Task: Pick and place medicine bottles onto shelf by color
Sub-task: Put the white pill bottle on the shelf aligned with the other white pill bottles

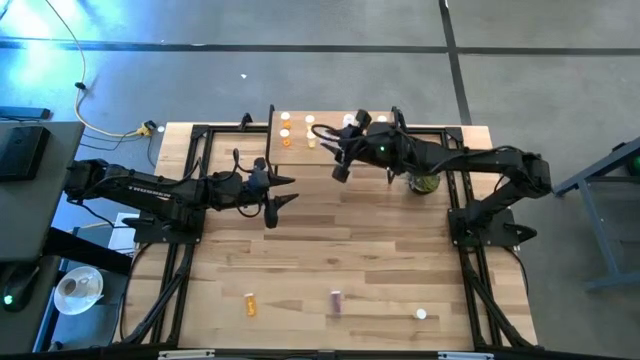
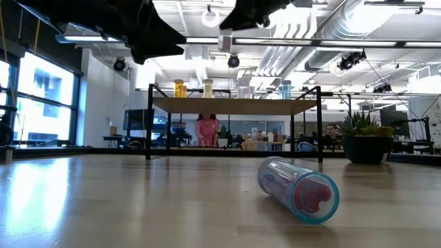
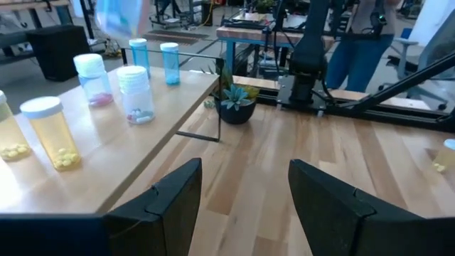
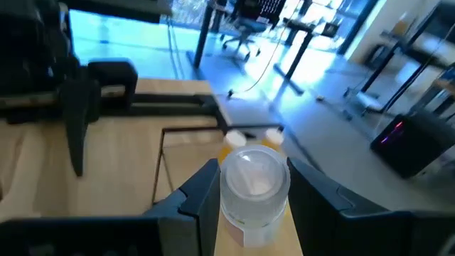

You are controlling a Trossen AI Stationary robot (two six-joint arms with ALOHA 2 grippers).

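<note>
The right gripper point(image 4: 245, 206) holds a white-capped bottle point(image 4: 250, 186) upright above the shelf point(image 1: 300, 143) near its edge. The left gripper point(image 3: 242, 199) hovers empty, fingers spread, beside the shelf's open side. Three bottles point(image 1: 336, 300) are along the table's point(image 1: 380, 250) near edge.

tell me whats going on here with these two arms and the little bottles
The right gripper holds a white-capped bottle over the shelf at the table's far edge, where several orange and pale bottles already stand. The left gripper hangs open and empty over the table beside the shelf. Three bottles are near the front edge of the table: an orange one, a purple one and a pale one. A potted plant sits under the right arm.
</note>
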